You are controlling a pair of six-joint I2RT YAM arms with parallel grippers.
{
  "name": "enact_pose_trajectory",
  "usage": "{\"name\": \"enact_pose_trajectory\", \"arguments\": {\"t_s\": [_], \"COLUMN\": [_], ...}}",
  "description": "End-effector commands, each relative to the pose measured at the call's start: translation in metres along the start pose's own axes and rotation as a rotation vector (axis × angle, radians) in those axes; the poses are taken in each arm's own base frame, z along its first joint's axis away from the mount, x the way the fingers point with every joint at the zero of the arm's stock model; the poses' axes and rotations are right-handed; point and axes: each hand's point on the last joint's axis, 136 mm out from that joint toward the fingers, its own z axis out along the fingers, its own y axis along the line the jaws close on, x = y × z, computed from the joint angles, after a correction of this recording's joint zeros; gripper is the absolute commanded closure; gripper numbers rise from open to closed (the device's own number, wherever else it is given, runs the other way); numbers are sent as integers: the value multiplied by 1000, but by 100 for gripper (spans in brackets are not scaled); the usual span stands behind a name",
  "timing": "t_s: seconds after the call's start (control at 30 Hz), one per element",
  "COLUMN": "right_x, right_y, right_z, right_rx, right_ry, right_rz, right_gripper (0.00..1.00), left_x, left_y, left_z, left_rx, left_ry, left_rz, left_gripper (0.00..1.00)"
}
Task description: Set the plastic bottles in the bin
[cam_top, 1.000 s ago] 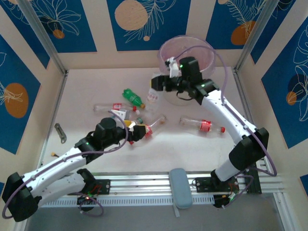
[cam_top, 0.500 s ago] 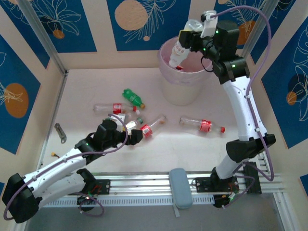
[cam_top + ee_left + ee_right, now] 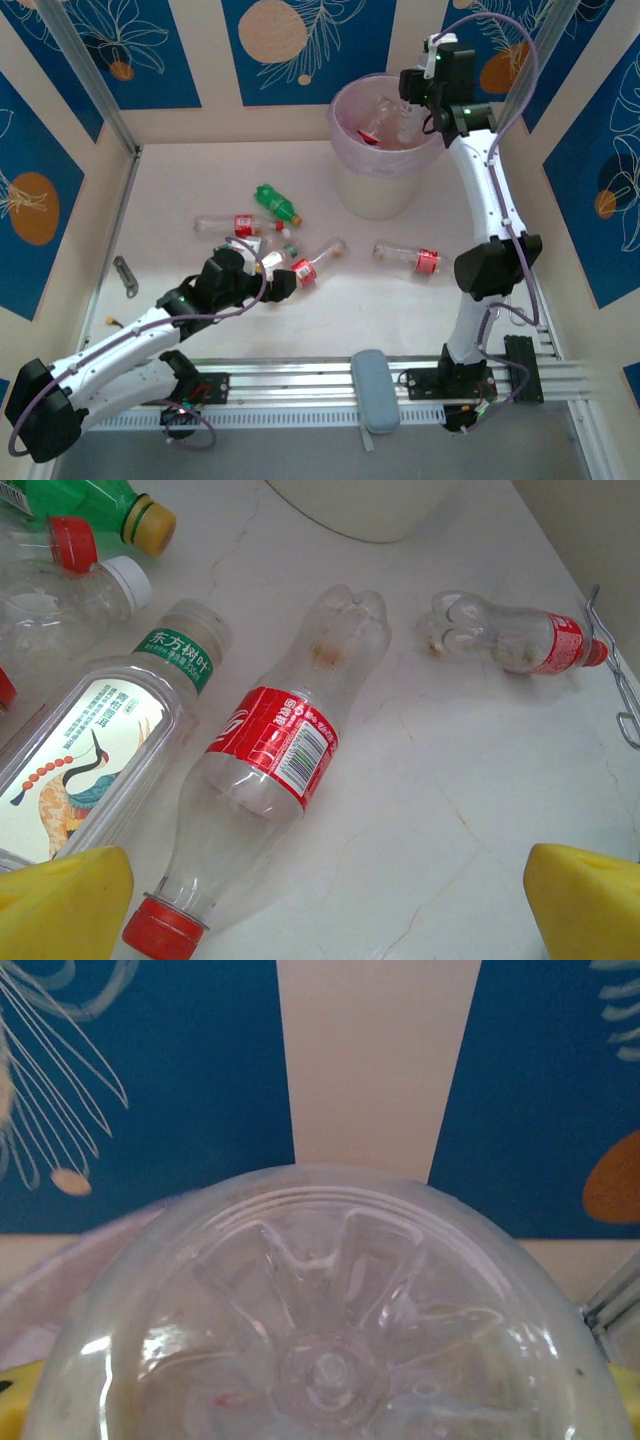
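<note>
Clear plastic bottle point(image 3: 320, 1340) pinched in the right gripper point(image 3: 410, 100) over the round white bag-lined bin point(image 3: 375, 195): centre it inside the rim, then release. Left gripper point(image 3: 325, 880) gapes wide.

pale marbled tabletop point(image 3: 180, 180), blue-and-cream leaf-print walls point(image 3: 130, 40), aluminium frame posts point(image 3: 88, 75)

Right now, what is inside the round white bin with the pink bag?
A clear plastic bottle, neck down, gripped by the right gripper. The floor of the bin is covered.
</note>
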Motion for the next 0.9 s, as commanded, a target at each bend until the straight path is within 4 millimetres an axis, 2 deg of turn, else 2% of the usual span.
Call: {"name": "enact_pose_trajectory", "arguments": {"t_s": [0.0, 0.27, 0.6, 0.73, 0.87], "right_x": [8, 58, 110, 124, 128], "right_y": [-5, -2, -4, -3, 2], "right_z": [10, 54, 92, 101, 102], "right_rx": [25, 8, 22, 21, 8], "right_ry": [39, 200, 325, 348, 353], "right_rz": [-15, 38, 71, 66, 43], "right_gripper": [41, 40, 35, 31, 21], "left_x": [-4, -5, -5, -4, -1], "left_y": [3, 1, 5, 4, 5], "left_z": [2, 6, 2, 2, 2], "left_rx": [-13, -10, -21, -17, -19], "left_ry": [1, 7, 0, 2, 13], "left_rz": [-17, -22, -31, -33, -37], "left_gripper": [0, 0, 0, 1, 1]}}
